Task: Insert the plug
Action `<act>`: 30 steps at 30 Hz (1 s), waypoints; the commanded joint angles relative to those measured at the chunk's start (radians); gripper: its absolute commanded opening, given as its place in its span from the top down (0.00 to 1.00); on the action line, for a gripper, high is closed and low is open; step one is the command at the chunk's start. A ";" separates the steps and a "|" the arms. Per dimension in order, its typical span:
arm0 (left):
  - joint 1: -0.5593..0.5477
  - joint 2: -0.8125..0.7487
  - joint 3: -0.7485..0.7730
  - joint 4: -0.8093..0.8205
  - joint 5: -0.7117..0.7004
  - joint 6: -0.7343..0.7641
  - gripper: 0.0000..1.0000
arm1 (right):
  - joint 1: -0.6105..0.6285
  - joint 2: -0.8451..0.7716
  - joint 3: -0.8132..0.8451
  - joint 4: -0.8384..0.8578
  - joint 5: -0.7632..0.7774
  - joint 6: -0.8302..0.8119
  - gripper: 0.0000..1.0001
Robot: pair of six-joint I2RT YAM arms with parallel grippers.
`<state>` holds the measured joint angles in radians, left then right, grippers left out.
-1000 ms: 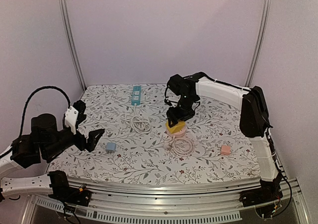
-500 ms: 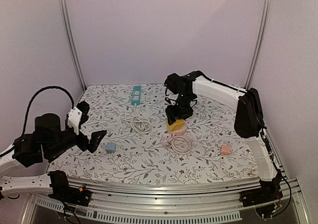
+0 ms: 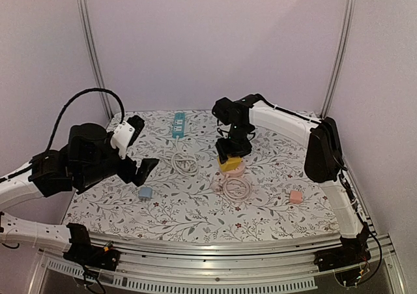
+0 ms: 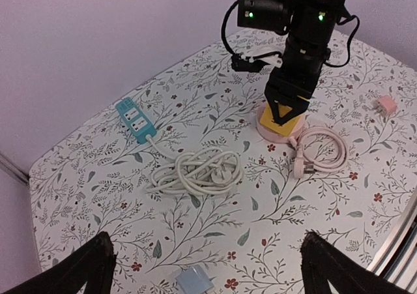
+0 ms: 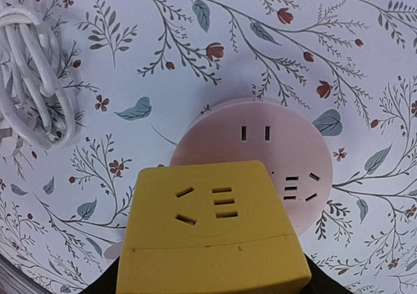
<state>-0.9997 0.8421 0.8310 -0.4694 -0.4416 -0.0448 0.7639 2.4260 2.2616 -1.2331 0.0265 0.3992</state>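
Note:
My right gripper (image 3: 229,154) is shut on a yellow cube adapter (image 3: 229,166) and holds it over the near left part of a round pink socket (image 3: 237,173). In the right wrist view the adapter (image 5: 212,229) fills the lower middle, its slotted face up, and hides part of the socket (image 5: 293,144); I cannot tell whether they touch. My right gripper (image 5: 208,289) shows only as dark edges beside it. My left gripper (image 3: 140,170) is open and empty, high above a small blue plug (image 3: 145,193). Its view shows its fingertips (image 4: 85,268) wide apart either side of the blue plug (image 4: 193,281).
A teal power strip (image 3: 178,123) lies at the back, its white cable coiled (image 3: 184,161) at mid-table. A pink cable coil (image 3: 238,190) lies in front of the socket. A small pink plug (image 3: 296,197) sits at the right. Metal posts stand at the back corners.
My left arm has moved slightly right and toward the back, over the blue plug. My right gripper has barely moved with the yellow adapter, still over the pink socket.

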 commanded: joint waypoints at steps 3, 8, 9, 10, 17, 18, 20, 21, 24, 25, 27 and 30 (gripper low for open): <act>-0.012 0.106 0.056 0.072 0.088 0.010 0.01 | -0.034 0.111 -0.222 -0.154 0.158 0.074 1.00; -0.012 0.151 0.061 0.118 0.131 0.003 0.01 | -0.060 0.010 -0.369 -0.154 0.176 0.068 1.00; -0.011 0.155 0.060 0.126 0.139 0.002 0.00 | -0.069 -0.020 -0.405 -0.149 0.173 0.064 1.00; -0.012 0.159 0.058 0.136 0.145 -0.001 0.01 | -0.076 -0.046 -0.444 -0.141 0.162 0.060 1.00; -0.011 0.144 0.037 0.159 0.164 -0.043 0.01 | -0.129 -0.144 -0.604 -0.137 0.129 0.047 1.00; -0.011 0.139 0.028 0.161 0.169 -0.047 0.01 | -0.131 -0.144 -0.597 -0.141 0.125 0.046 1.00; -0.011 0.131 0.020 0.158 0.176 -0.053 0.00 | -0.137 -0.120 -0.560 -0.154 0.117 0.047 1.00; -0.011 0.128 0.018 0.152 0.179 -0.056 0.01 | -0.137 -0.104 -0.538 -0.155 0.105 0.039 1.00; -0.011 0.118 0.019 0.127 0.192 -0.060 0.01 | -0.139 -0.048 -0.474 -0.157 0.079 0.028 0.95; -0.011 0.113 0.020 0.119 0.194 -0.064 0.01 | -0.140 -0.033 -0.463 -0.157 0.071 0.029 0.92; -0.012 0.100 0.020 0.110 0.192 -0.073 0.01 | -0.145 0.007 -0.438 -0.156 0.058 0.027 0.89; -0.011 0.082 0.017 0.107 0.190 -0.087 0.01 | -0.149 0.059 -0.410 -0.157 0.068 0.028 0.84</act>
<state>-0.9997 0.9546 0.8669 -0.3378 -0.2649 -0.1051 0.6395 2.2288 1.9366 -1.2545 0.0906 0.4438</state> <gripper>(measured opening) 0.994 0.630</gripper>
